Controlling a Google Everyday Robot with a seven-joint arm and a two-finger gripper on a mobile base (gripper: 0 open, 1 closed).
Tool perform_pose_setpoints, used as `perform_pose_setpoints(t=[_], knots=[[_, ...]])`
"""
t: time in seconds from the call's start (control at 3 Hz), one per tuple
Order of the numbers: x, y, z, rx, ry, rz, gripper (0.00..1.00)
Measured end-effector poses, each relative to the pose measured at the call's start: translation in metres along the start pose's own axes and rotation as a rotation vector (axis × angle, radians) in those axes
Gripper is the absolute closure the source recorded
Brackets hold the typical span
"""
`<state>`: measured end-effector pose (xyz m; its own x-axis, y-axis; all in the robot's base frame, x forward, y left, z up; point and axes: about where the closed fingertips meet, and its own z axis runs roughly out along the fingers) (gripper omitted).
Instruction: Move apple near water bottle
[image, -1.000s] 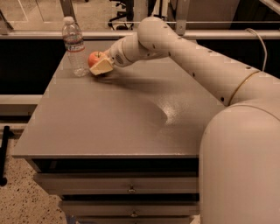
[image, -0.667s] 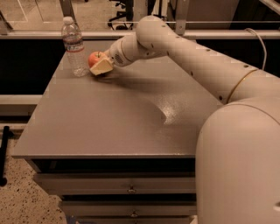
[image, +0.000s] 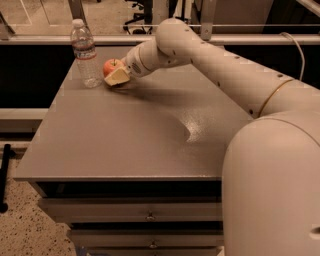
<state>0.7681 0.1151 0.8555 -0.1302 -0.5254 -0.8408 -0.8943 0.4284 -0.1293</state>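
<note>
Just beside the clear water bottle (image: 85, 54), the round red, yellow-topped apple (image: 110, 65) sits at the open gripper (image: 115, 75).

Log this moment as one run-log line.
gripper: at apple, far corner of table | apple: close beside water bottle, contact unclear | water bottle: upright | goal: looks met

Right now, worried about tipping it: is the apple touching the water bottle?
Cannot tell. The camera view shows the apple close beside the water bottle, neither gap nor contact plain; the gripper sits at the apple.
</note>
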Motion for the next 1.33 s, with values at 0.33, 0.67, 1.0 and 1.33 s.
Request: perform_pose_setpoints(t=[0.33,0.67,1.0,1.33], knots=[[0.002,0.002,0.0,-0.01,-0.002,0.005,0.0],[0.004,0.006,-0.006,-0.019,-0.003,0.003,0.0],[0.009,0.012,-0.029,-0.02,-0.032,-0.002,0.0],[0.031,0.005,-0.085,0.018,-0.08,0.006,0.0]])
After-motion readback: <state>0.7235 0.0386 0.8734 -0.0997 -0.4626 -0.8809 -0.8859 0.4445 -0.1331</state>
